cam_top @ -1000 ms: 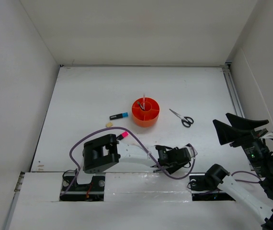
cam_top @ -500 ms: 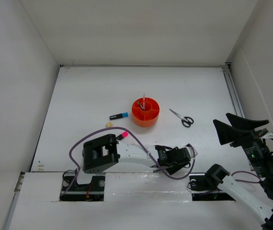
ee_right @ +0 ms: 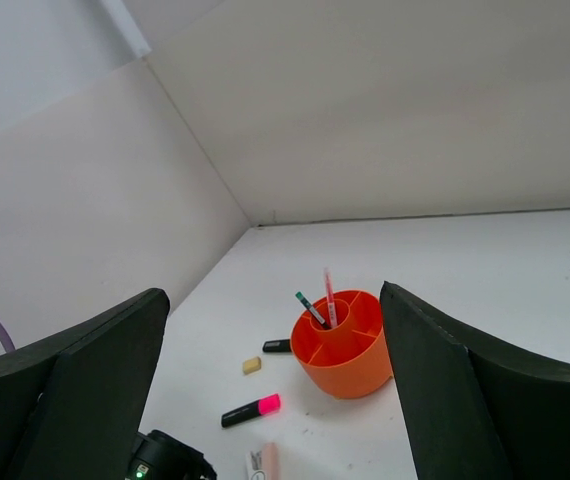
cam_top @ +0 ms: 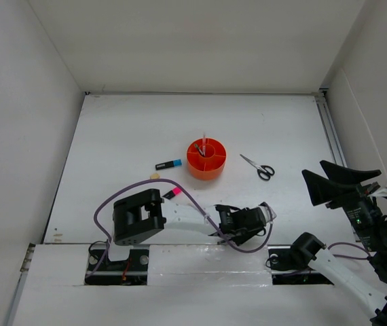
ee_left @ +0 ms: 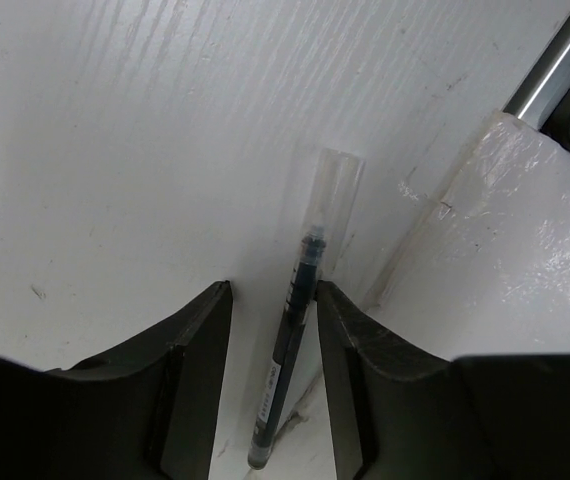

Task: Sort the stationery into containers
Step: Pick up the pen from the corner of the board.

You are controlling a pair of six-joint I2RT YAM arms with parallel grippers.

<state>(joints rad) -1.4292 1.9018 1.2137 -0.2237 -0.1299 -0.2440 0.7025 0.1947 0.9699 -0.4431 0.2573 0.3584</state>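
**deskbot_fan:** Left wrist cam first. The left gripper is down at the table with its jaws apart, and a thin black pen lies flat between them. There's a gap on the pen's left side. I can't tell if the right finger touches it. The pen's clear cap points away from the gripper, and it lies along the raised white taped ledge at the table's near edge.

**yam_newbie:** And the right one?

**deskbot_fan:** The right gripper hangs in the air off to the right, spread wide with nothing between its fingers.

**yam_newbie:** Where's the rest?

**deskbot_fan:** The orange organiser sits mid-table with a pink pen and a dark pen standing in it. The blue-capped marker is just left of it, with the eraser nearer. The pink-capped marker is nearer again, by the left arm. The scissors lie to the organiser's right.
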